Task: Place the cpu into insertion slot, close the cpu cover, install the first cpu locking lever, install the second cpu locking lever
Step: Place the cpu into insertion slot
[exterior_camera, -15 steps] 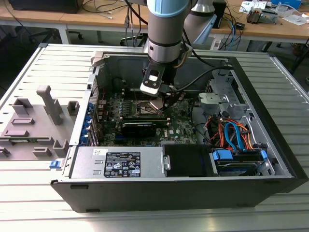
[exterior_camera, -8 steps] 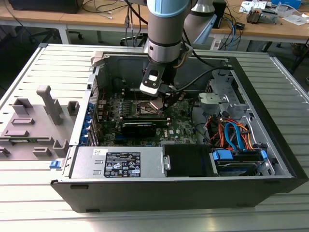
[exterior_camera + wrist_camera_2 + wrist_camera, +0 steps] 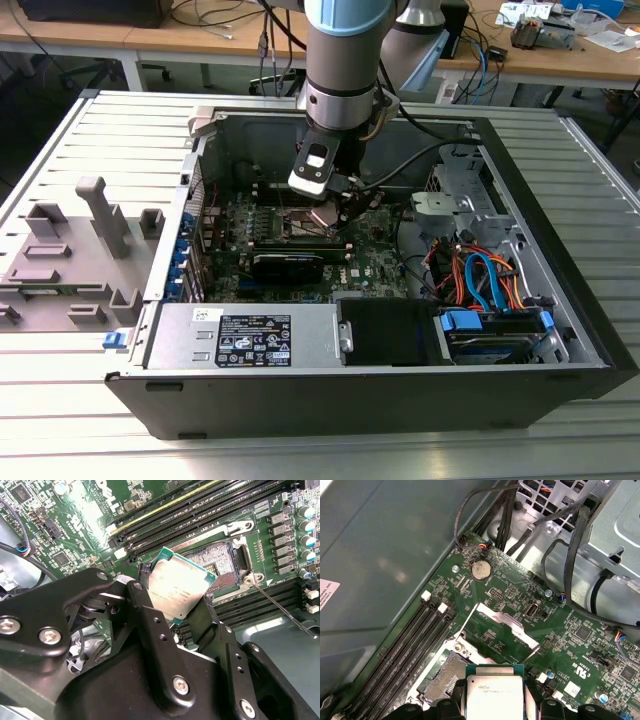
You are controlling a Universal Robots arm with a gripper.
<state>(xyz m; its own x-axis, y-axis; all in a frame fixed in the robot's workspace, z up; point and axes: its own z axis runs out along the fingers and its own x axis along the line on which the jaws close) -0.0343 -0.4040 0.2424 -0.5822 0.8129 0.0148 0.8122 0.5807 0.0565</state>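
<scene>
Tool [image 3: 172,599] around cpu [image 3: 179,586] — above insertion slot [image 3: 221,562]

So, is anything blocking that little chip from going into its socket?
Nothing visible does. The gripper holds the cpu close over the insertion slot, whose contact field lies bare, and the cpu cover is swung open, off to one side of the slot.

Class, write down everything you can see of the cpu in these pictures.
The cpu is a small flat square chip. Its dull silvery metal top carries faint print, and a thin green edge shows around it. The gripper holds it, with black fingers pressing two opposite sides. In the second wrist view it sits tilted, raised above the motherboard and partly over the open insertion slot, not seated in it.
</scene>
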